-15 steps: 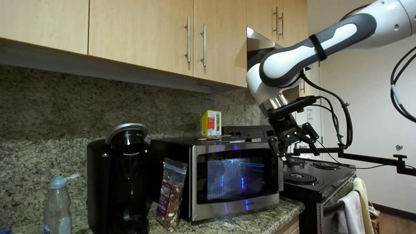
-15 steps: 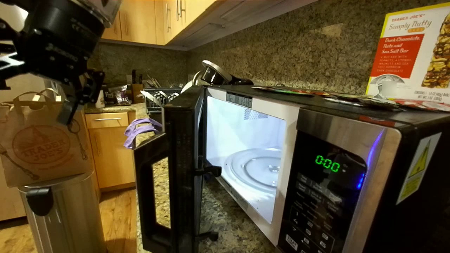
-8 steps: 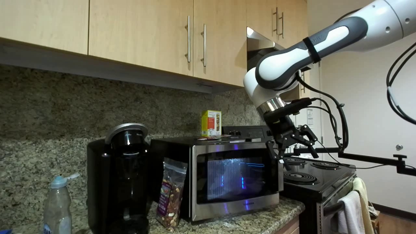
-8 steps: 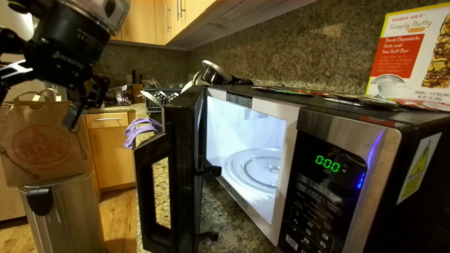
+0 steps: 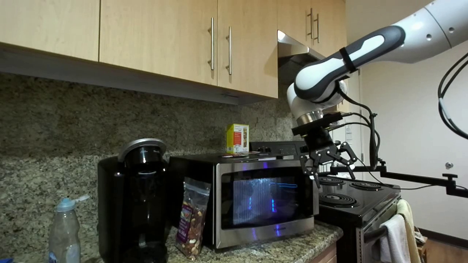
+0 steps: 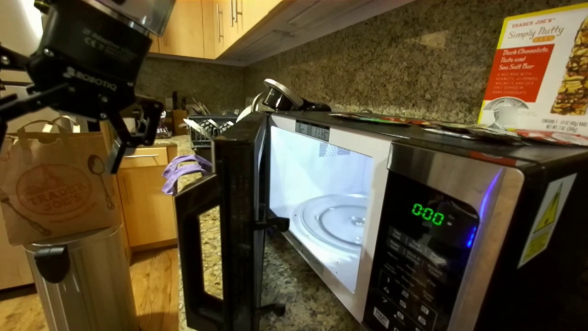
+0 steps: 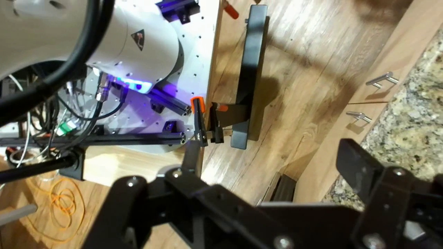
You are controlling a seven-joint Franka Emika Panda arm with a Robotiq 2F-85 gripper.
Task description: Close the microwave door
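Microwave door [image 6: 238, 220] stood swung wide above worktop [image 6: 298, 294], cavity [image 6: 312, 170] lit beside it! Jaws spread, nothing between, hung apart from door. Stiff thing, this: likely light to swing, glass [image 5: 263, 201] probably slick, breakable. Handle [image 6: 188, 257] looked surest hold, yet flat push on free edge seemed enough, firmer at last for latch hooks [image 6: 277, 224].

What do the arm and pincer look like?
White, rounded arm with dark grey trim, black strap and silver wrist collar; black cables loop beside it. Pincer: black, two jointed linkage fingers, white ROBOTIQ lettering.
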